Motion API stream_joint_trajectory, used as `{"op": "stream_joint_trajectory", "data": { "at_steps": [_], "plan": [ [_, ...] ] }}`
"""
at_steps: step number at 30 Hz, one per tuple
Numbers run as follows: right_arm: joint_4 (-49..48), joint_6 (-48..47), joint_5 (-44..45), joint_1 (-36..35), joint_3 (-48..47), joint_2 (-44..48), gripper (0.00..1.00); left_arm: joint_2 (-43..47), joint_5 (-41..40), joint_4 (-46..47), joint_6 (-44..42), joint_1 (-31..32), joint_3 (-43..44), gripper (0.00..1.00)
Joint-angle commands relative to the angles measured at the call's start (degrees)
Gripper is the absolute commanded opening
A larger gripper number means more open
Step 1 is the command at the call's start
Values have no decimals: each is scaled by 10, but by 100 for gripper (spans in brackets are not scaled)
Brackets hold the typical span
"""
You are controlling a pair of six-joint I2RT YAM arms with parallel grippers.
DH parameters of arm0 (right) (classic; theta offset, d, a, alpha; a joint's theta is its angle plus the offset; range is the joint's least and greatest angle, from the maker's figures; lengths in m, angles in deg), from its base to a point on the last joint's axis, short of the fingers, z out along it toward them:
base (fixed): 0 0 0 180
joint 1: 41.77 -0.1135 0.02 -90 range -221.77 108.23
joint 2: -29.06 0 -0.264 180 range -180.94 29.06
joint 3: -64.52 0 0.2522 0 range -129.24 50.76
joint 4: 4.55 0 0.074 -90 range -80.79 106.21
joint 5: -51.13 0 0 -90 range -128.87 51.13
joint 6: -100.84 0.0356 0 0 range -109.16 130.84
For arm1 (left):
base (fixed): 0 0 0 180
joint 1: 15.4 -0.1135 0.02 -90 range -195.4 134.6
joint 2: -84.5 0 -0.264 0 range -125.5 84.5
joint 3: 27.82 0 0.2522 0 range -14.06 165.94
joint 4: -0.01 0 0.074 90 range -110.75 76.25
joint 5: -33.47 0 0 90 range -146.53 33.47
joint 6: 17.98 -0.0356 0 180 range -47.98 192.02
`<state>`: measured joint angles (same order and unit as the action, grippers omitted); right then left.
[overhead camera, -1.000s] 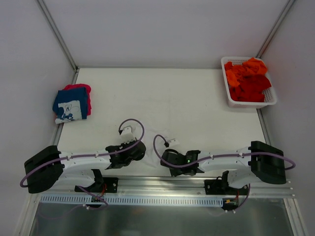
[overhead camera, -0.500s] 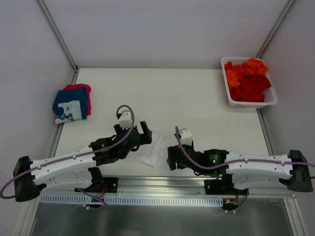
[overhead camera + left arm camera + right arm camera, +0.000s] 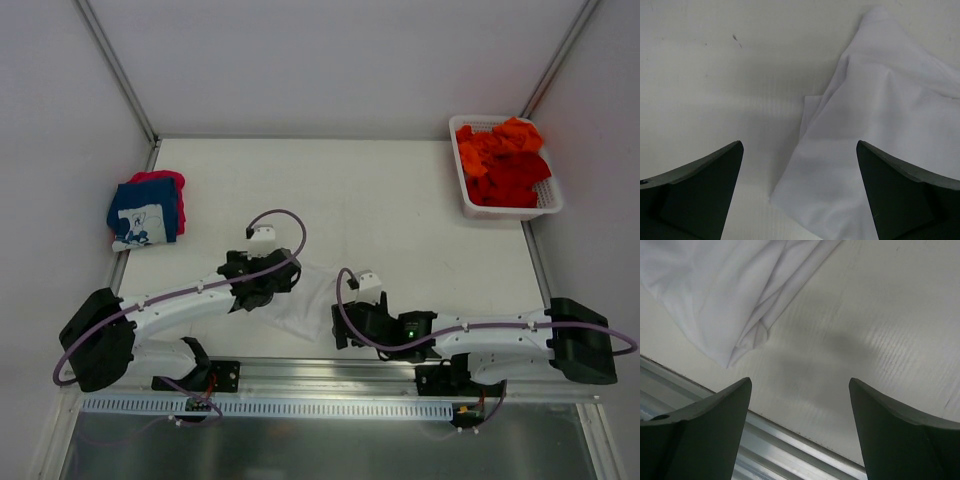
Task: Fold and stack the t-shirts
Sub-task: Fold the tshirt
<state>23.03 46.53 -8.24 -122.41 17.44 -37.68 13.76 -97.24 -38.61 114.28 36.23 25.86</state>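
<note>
I see L grip (image 3: 799, 147) wide, empty, over edge of white tee (image 3: 880, 125) | R grip (image 3: 800, 382) wide, empty, just beside it | tee lies rumpled on table (image 3: 400, 190) at front, btwn the two

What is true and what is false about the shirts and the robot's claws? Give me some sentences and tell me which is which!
1. The white t-shirt lies on the table between the two arms. True.
2. The left claw is squeezing the white t-shirt. False: it is open and holds nothing.
3. The basket has orange and red shirts in it. True.
4. The navy shirt is in the basket. False: it lies at the table's left edge, on top of a pink-red shirt.
5. The right claw is open and empty. True.
</note>
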Motion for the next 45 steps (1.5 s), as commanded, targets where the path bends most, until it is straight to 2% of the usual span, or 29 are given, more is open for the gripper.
{"op": "stream_joint_trajectory", "data": {
  "at_steps": [1, 3, 7, 10, 15, 22, 25, 30, 32, 38, 41, 45],
  "plan": [
    [-111, 21, 5, 9, 16, -8, 83, -11, 10, -17, 17, -4, -19, 98],
    [-140, 19, 0, 21, 38, -10, 83, -13, 20, -12, 23, -10, -26, 97],
    [-270, 18, -49, 55, 84, -18, 83, 16, 50, 31, 21, -16, -58, 96],
    [-319, 18, -73, 76, 99, -35, 83, 37, 83, 74, 14, -30, -90, 96],
    [-370, 18, -105, 91, 85, -114, 83, 57, 139, 146, 1, -43, -135, 97],
    [-555, 55, -168, 96, 91, -243, 83, 84, 221, 253, -5, -50, -188, 96],
    [-580, 63, -191, 97, 83, -280, 82, 94, 241, 280, -7, -51, -199, 96],
    [-575, 59, -196, 96, 76, -275, 82, 112, 264, 302, -13, -58, -212, 96],
    [-537, 49, -188, 95, 72, -251, 82, 112, 265, 303, -14, -61, -213, 97],
    [-380, 8, -110, 70, 49, -152, 82, 119, 264, 301, -14, -65, -218, 95],
    [-237, -10, -38, 51, 15, -104, 82, 120, 264, 285, -10, -65, -211, 93],
    [-202, -20, -20, 43, 12, -60, 82, 105, 277, 277, 25, -65, -208, 88]
  ]
}}
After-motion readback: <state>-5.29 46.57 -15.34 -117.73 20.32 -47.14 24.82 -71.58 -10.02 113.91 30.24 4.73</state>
